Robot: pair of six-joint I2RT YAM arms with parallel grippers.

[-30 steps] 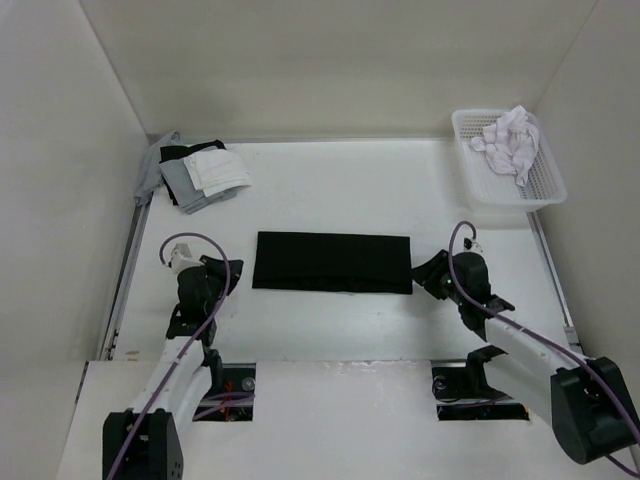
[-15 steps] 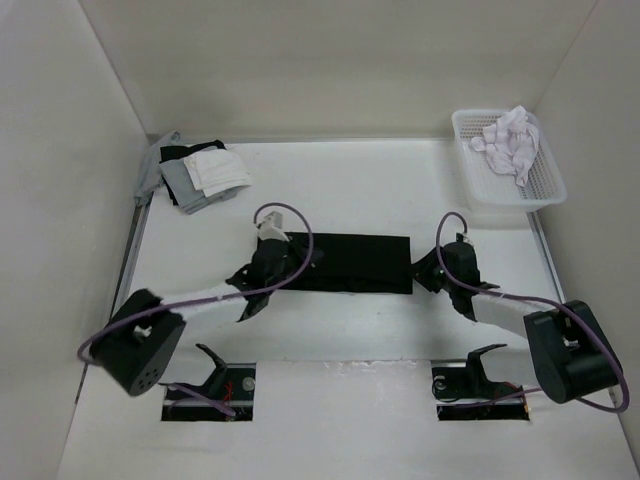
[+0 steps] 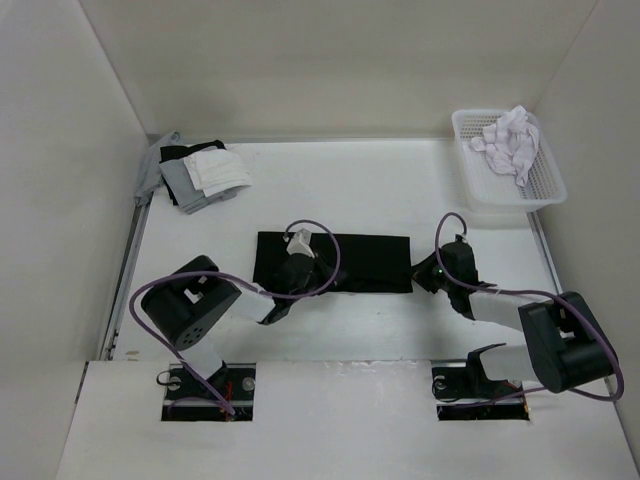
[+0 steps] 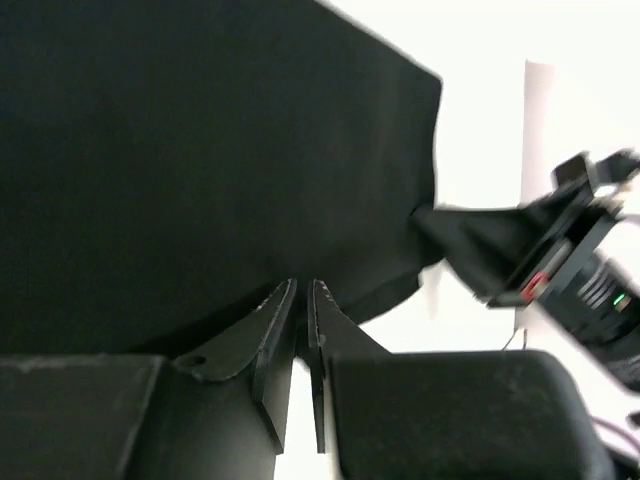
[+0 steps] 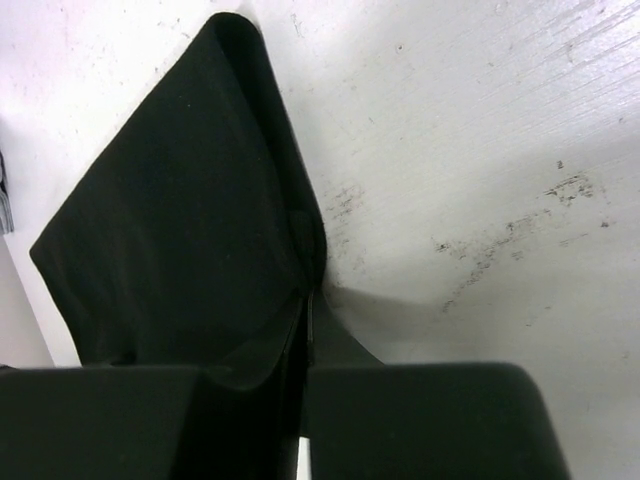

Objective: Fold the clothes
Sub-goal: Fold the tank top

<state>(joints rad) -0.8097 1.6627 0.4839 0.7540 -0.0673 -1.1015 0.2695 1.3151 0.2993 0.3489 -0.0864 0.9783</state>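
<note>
Top view, garment: the black fabric garment (image 3: 365, 260) lies flat on the white table (image 3: 350, 190) as a long band, mid-table, its long axis running left to right, parallel to the near edge.
Top view, left gripper: the left gripper (image 3: 298, 272) sits over the band's near long edge, left of its middle.
Top view, right gripper: the right gripper (image 3: 422, 272) is at the band's right short end, touching it.
Left wrist view, jaws: the left gripper (image 4: 303, 288) has its fingers almost together with a thin slit between. The garment (image 4: 200, 150) spreads ahead of the tips. I cannot tell whether any cloth is caught.
Left wrist view, far end: the end edge of the cloth meets the fingers of the right gripper (image 4: 570, 250).
Right wrist view, jaws: the right gripper (image 5: 305, 300) is pressed together, pinching the garment's (image 5: 170, 220) end edge. Bare table (image 5: 480, 150) lies to the right.
Deciding relation: the band stretches leftward from the right jaws, so the right arm looks best placed to carry that end along the long axis.
</note>
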